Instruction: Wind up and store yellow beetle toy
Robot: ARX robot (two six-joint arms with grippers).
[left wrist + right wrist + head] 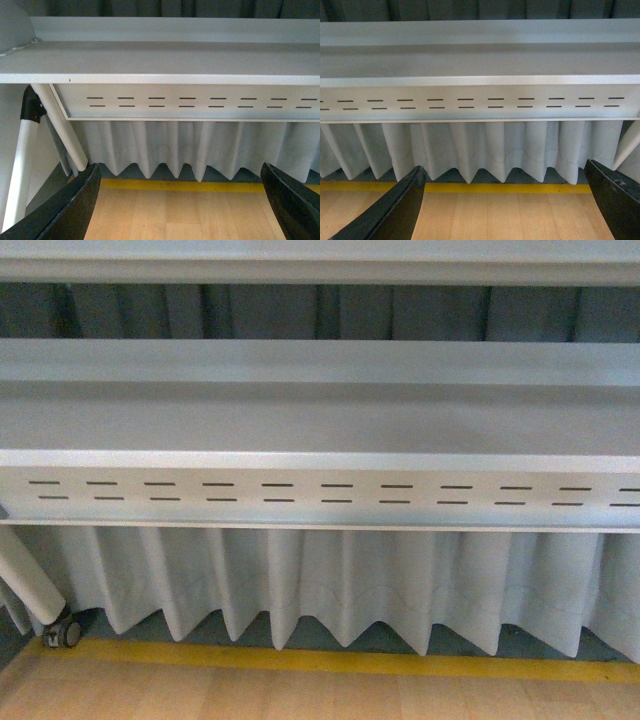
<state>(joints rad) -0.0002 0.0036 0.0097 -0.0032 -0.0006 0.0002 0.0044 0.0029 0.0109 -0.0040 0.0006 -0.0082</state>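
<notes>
Both stand wide open: the left pincer (180, 172) and the right pincer (505, 170) each face the grey table (300, 420), above a wooden floor (300, 695).

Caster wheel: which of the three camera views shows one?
Only the front view: the caster wheel sits under the white table leg at the far left, by the yellow floor line. Neither wrist view shows a wheel.

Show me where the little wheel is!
In the front view, the wheel sits at the far lower left, at the foot of the white table leg, by the yellow floor stripe and the pleated curtain.
</notes>
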